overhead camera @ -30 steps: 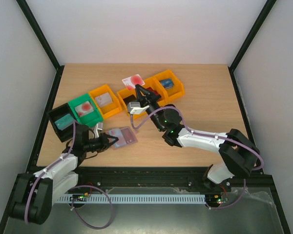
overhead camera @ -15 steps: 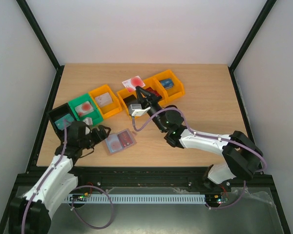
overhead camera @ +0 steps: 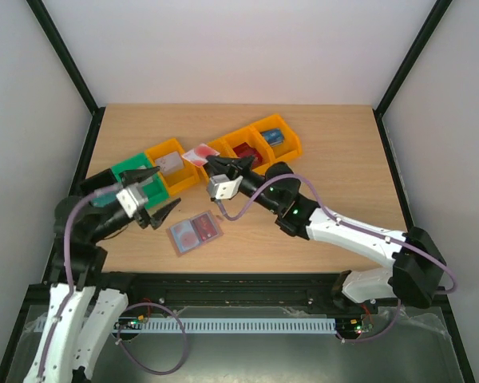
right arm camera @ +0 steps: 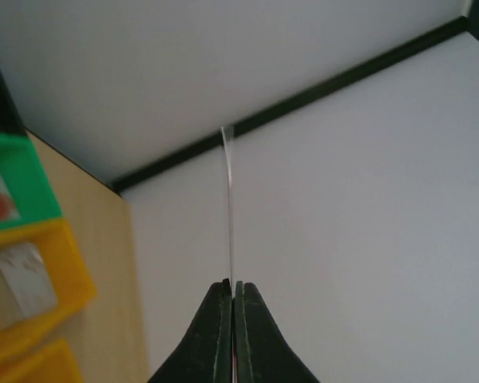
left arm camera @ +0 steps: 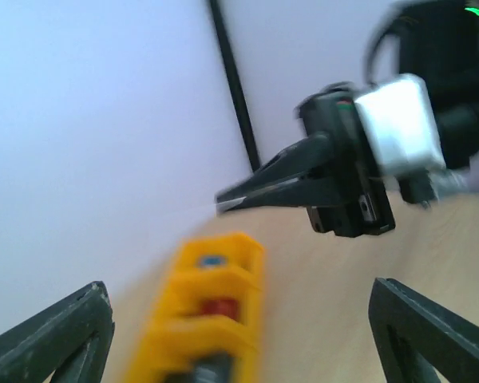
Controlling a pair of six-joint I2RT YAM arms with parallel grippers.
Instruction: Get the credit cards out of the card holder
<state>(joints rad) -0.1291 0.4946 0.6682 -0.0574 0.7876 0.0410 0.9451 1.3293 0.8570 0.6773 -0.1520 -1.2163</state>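
At the left of the top view, my left hand (overhead camera: 155, 194) hung wide open above the table (overhead camera: 335, 175). The card holder (overhead camera: 195, 231) lay flat just right of it, lower centre. Further right, my right hand (overhead camera: 213, 163) was pinched shut on a thin card (overhead camera: 198, 154).

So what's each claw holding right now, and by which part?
Right claw pinches a card by one edge. Left claw is open, holding nothing.
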